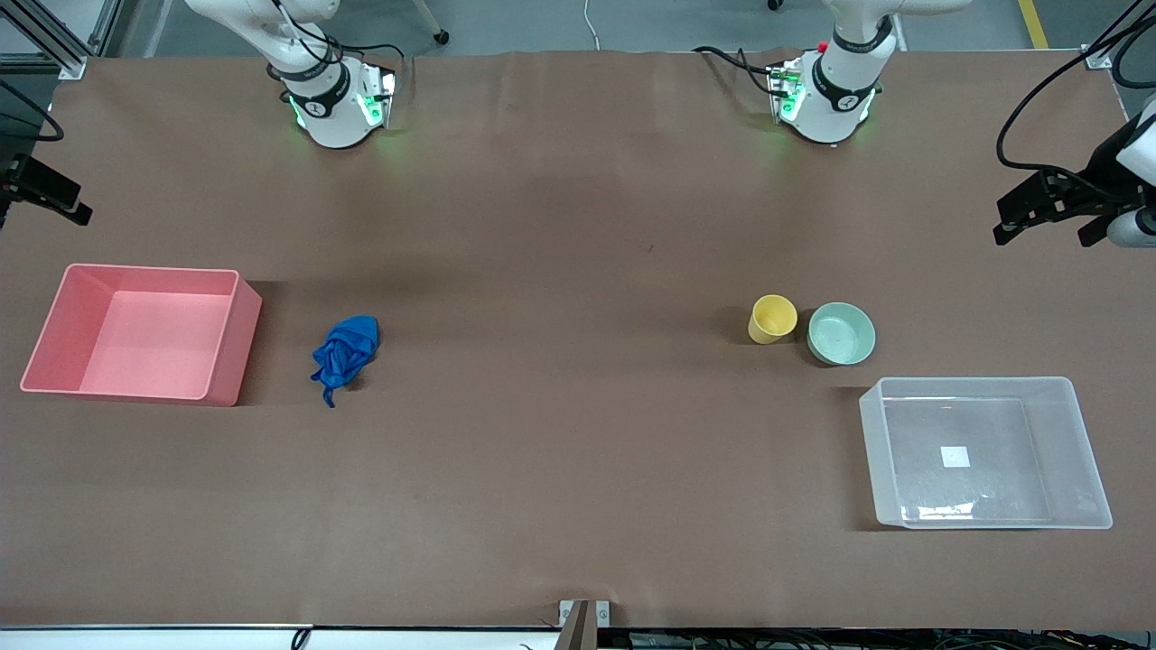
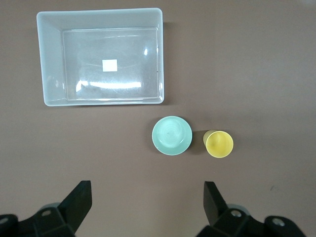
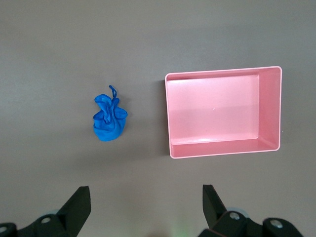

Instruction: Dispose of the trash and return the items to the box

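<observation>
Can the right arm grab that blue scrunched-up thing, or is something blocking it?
Probably yes. The blue wad lies alone on the table beside the pink bin, not touching it. The right gripper hangs open above with nothing between.

Both wrist views cut each hand off at the frame's edge — left hand (image 2: 147, 197), right hand (image 3: 146, 197) — only spread fingertips show.

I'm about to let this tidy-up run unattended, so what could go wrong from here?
1. The yellow cup and mint-green bowl stand almost touching; the open left claw, closing on one, may knock the other.
2. The blue wad has a thin loose tail that might catch on the pink bin rim when the open right claw drops it.
3. The clear box could be hard to see, so a release may miss it.
</observation>
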